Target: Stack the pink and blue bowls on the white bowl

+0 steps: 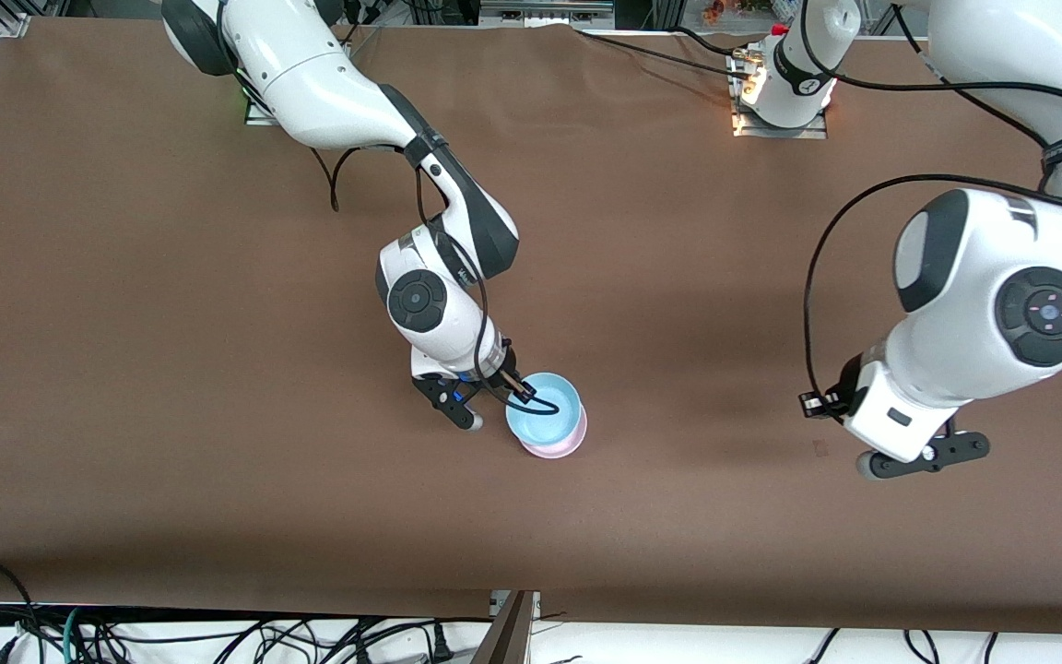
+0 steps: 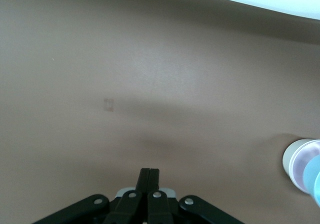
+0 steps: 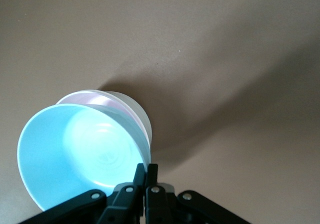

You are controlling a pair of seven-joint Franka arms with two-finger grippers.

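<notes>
Right gripper point(image 1: 520, 391): over the bowl stack near the middle of the table point(image 1: 125, 277). Fingers pressed together, as the right wrist view point(image 3: 146, 176) confirms; their tips sit at the rim of the blue bowl on the side toward the right arm's wrist. The fingers pinch its rim and hold it.

Blue bowl point(image 1: 543, 408): light blue, topmost of the three, open side up, held slightly tilted over the bowl below, not yet seated. Interior bare point(image 3: 80, 154).

Pink bowl point(image 1: 557, 447): pale pink, directly under the blue one; only a crescent of its wall and rim shows on the side nearer the front camera. In the right wrist view its rim point(image 3: 107, 100) peeks out above the blue rim.

White bowl point(image 3: 135, 112): lowest of the three, seen as a pale outer wall under the pink rim in the right wrist view; hidden in the front view. It also appears with the others at the edge of the left wrist view point(image 2: 294, 156).

Left gripper point(image 1: 918, 454): moves over bare brown table toward the left arm's end, well apart from the stack. Fingers closed together point(image 2: 149, 181), holding nothing.
</notes>
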